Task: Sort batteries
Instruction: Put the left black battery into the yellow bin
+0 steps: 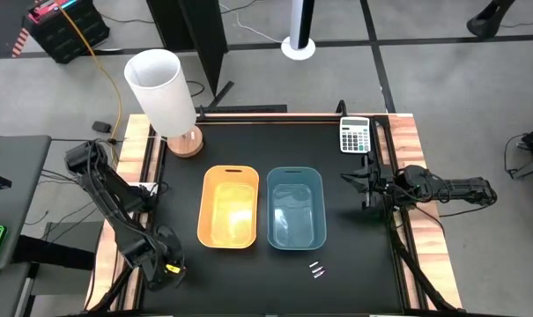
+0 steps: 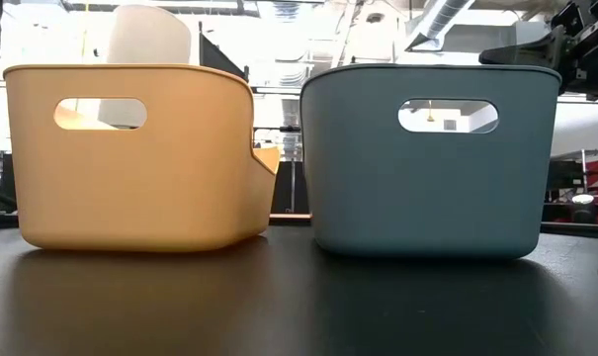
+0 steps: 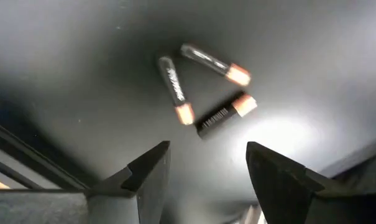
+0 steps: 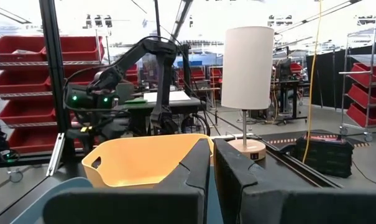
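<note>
Black, angular fingers (image 3: 153, 177) of the left gripper (image 3: 206, 180) stand spread wide with nothing between them, poised above three batteries (image 3: 206, 87) in the wrist picture's upper middle. That stance looks chosen for dropping onto one cell. These are slim, smooth cylinders, dark-bodied with copper-coloured ends, lying loosely fanned on the matte black table (image 1: 336, 282). In the overhead picture this gripper sits at lower left (image 1: 165, 264), while a few pale silvery batteries (image 1: 316, 269) lie at lower centre-right, just below the blue bin (image 1: 296, 207). Beside it stands the yellow bin (image 1: 228, 206); both are glossy plastic with rounded corners, set side by side, probably one per battery kind. At mid right, the right gripper (image 1: 369, 187) waits, fingers nearly closed on nothing.
</note>
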### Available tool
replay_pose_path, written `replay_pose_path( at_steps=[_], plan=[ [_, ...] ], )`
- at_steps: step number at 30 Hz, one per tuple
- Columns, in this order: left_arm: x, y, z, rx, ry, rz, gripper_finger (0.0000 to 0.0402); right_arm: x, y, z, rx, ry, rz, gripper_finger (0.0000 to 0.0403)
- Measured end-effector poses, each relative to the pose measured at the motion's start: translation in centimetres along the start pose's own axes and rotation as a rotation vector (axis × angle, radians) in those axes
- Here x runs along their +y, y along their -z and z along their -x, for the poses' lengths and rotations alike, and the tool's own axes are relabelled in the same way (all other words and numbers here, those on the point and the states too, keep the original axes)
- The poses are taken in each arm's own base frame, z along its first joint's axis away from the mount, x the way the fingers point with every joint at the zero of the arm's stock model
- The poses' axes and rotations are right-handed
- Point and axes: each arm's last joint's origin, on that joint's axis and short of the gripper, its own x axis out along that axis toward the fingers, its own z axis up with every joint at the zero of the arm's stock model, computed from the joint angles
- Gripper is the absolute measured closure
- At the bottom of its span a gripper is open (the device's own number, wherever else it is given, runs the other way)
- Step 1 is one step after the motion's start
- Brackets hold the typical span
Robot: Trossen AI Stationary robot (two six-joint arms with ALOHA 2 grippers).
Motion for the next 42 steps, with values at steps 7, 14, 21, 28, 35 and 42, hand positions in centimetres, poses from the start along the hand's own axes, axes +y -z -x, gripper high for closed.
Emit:
replay_pose_path(
  at_steps=[7,14,21,28,35,42],
  plan=[
    [0.0,-0.1,-1.5,-0.047,-0.057,0.075,0.0198,0.0,0.0,0.0,0.0,0.0,0.018,0.0361],
    [0.7,-0.5,-1.6,-0.097,-0.109,0.088,0.0198,0.0,0.0,0.0,0.0,0.0,0.018,0.0361],
    [1.6,-0.9,-2.2,-0.104,-0.153,0.094,0.0198,0.0,0.0,0.0,0.0,0.0,0.018,0.0361],
    [1.5,-1.0,-2.2,-0.114,-0.144,0.076,0.0198,0.0,0.0,0.0,0.0,0.0,0.018,0.0361],
    [1.5,-0.9,-2.9,-0.108,-0.18,0.043,0.0203,0.0,0.0,0.0,0.0,0.0,0.018,0.0361],
    [1.5,-0.9,-3.5,-0.103,-0.211,0.0,0.0246,0.0,0.0,0.0,0.0,0.0,0.018,0.0361]
  ],
)
